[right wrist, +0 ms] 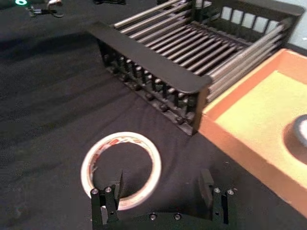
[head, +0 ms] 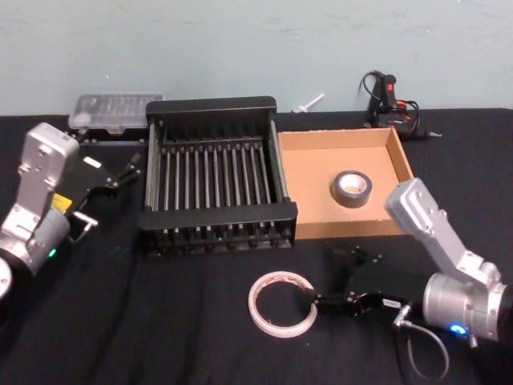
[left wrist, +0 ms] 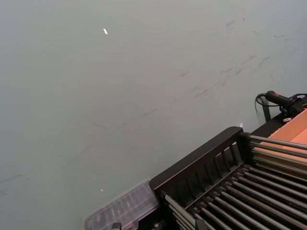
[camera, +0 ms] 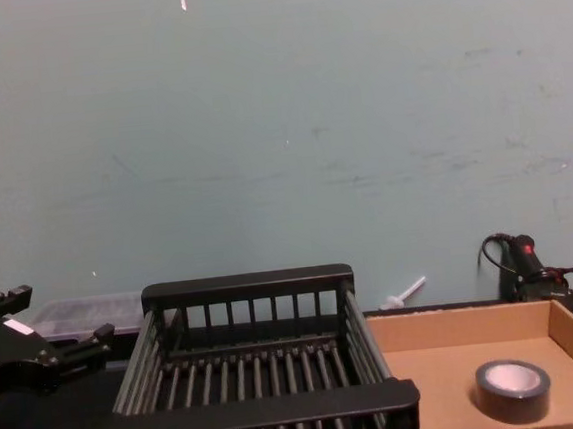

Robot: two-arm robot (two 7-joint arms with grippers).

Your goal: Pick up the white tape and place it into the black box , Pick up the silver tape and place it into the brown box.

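Black cloth bears flat, ring-shaped white tape [head: 281, 303].

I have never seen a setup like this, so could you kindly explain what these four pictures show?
It is a two-armed robot at a black-covered table. One picture looks down from its head, one forward from its chest, and one comes from each wrist. The right pincer is open, one finger inside the white tape lying flat on the table, nothing lifted yet. The left pincer hangs open beside the black box, holding nothing. The silver tape already lies in the brown box. A clear plastic case and a corded tool sit at the back.
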